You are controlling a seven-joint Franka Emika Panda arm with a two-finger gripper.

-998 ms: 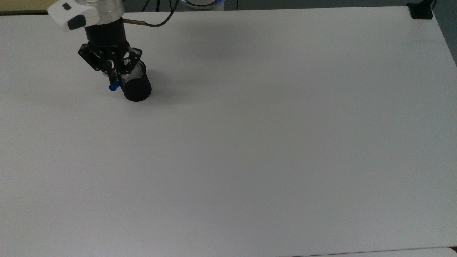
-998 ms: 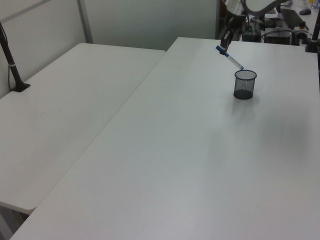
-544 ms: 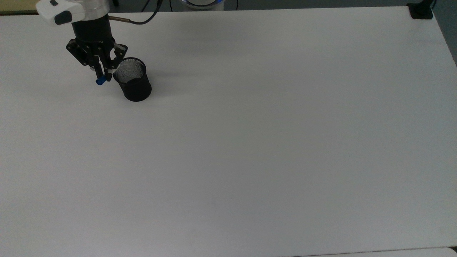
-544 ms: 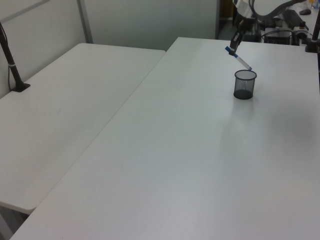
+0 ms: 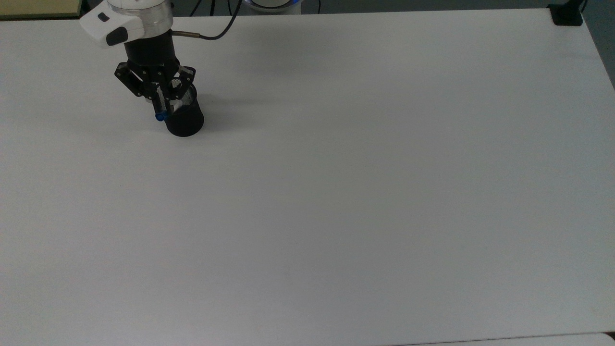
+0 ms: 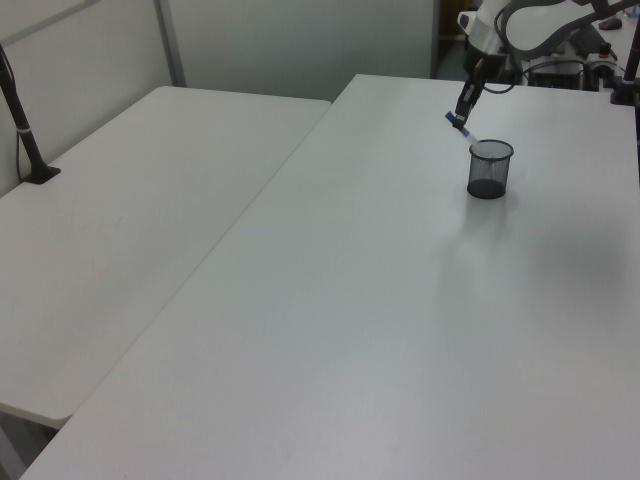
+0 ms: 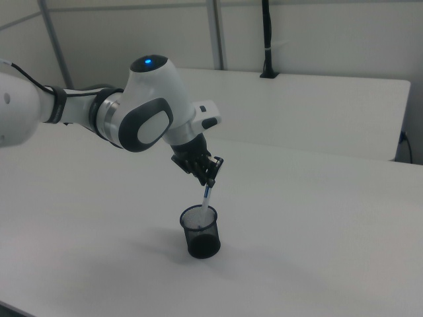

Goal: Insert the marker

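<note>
My gripper (image 5: 162,105) is shut on the marker (image 5: 159,117), a slim white pen with a blue cap. It holds the pen near the cap. The marker (image 6: 464,132) slants down from the gripper (image 6: 461,108) toward the black mesh cup (image 6: 489,172), capped end up. In the right view its white lower end (image 7: 206,197) reaches the mouth of the cup (image 7: 201,236), just below the gripper (image 7: 210,177). In the top view the arm covers part of the upright cup (image 5: 185,124), at the far left of the white table (image 5: 365,173).
A black cable (image 5: 211,31) trails from the wrist toward the table's far edge. A black mount (image 5: 567,14) sits at the top view's upper right corner. A second white table (image 6: 130,200) with a black post (image 6: 20,110) adjoins at the left view's left.
Over the last half second the gripper has lowered the marker toward the cup's mouth. The cup has stayed put.
</note>
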